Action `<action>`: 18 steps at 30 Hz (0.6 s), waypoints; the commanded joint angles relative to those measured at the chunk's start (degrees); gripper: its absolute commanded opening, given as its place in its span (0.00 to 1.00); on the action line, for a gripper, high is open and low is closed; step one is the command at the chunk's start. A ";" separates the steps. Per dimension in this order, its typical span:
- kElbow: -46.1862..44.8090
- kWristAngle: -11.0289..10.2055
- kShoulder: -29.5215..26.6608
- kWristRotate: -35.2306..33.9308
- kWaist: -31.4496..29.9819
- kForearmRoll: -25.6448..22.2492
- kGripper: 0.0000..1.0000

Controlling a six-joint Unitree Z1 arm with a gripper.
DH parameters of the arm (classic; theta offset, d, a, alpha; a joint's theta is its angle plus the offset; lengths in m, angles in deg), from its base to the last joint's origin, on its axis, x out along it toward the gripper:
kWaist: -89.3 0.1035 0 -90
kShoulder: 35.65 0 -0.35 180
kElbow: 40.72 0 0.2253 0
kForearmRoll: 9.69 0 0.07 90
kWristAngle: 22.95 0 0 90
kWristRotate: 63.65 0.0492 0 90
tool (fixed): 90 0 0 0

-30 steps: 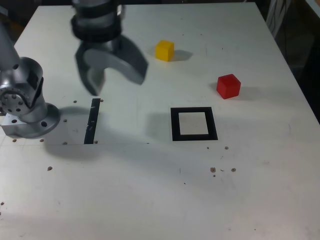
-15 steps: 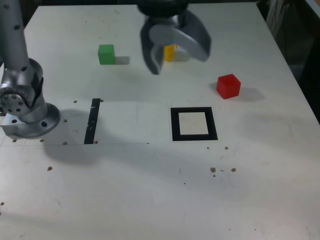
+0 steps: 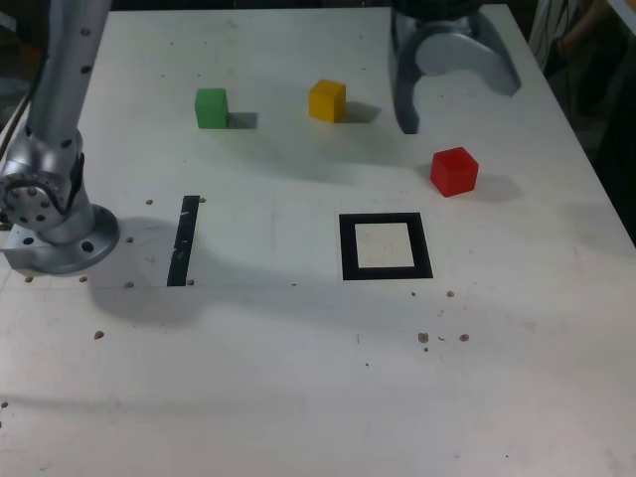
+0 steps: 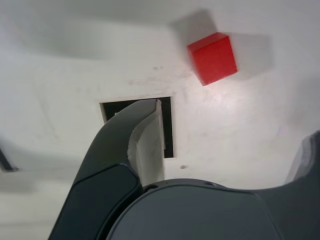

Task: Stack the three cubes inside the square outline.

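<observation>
While hidden from wrist, green cube [image 3: 211, 107] shows outside.

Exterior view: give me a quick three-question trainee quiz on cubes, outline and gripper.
1. True or false: the square outline holds a cube.
2. Which cube lies nearest the gripper? A) green cube B) yellow cube C) red cube
3. Fill in: the gripper's jaws are ____ and hold nothing.

Key: 1 false; 2 C; 3 open.
</observation>
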 commanded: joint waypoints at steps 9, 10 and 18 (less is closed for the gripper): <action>4.98 -2.20 8.88 -10.07 1.16 -3.81 0.94; 5.30 -2.30 9.75 -10.44 1.33 -4.14 0.94; 7.32 -2.94 15.17 -12.15 3.12 -4.01 0.91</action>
